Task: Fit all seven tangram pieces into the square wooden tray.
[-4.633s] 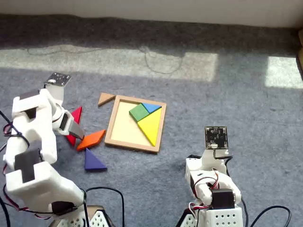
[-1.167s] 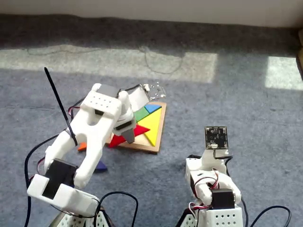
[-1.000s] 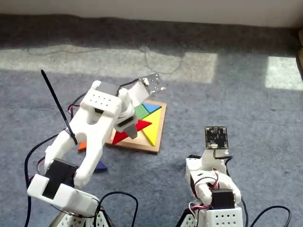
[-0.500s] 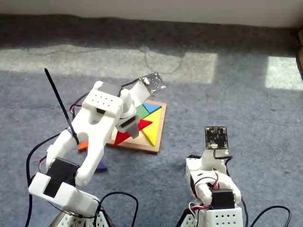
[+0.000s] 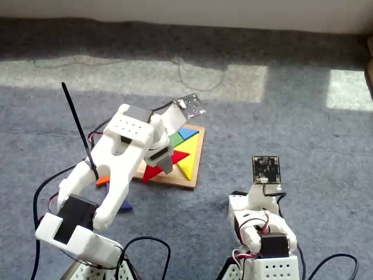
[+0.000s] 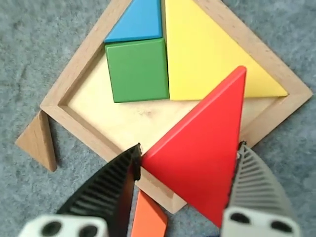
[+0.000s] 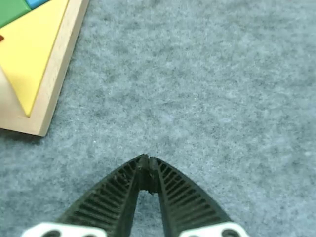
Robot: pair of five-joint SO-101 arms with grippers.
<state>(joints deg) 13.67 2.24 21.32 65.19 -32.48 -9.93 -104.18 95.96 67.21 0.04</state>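
The square wooden tray lies on grey carpet. It holds a yellow triangle, a green square and a blue triangle. My left gripper is opening on a large red triangle, held over the tray's near bare part and its rim. On the carpet outside the tray lie a wood-coloured triangle, an orange piece and a dark blue triangle. My right gripper is shut with nothing in it, low over bare carpet.
The right arm sits folded near the front, to the right of the tray, whose corner lies a short way from it. A thin cable trails on the carpet behind the tray. A black cable tie sticks up from the left arm.
The left arm swung from the carpet at the left to over the tray, carrying the red triangle. In the last second it only shifted slightly. The right arm stayed still.
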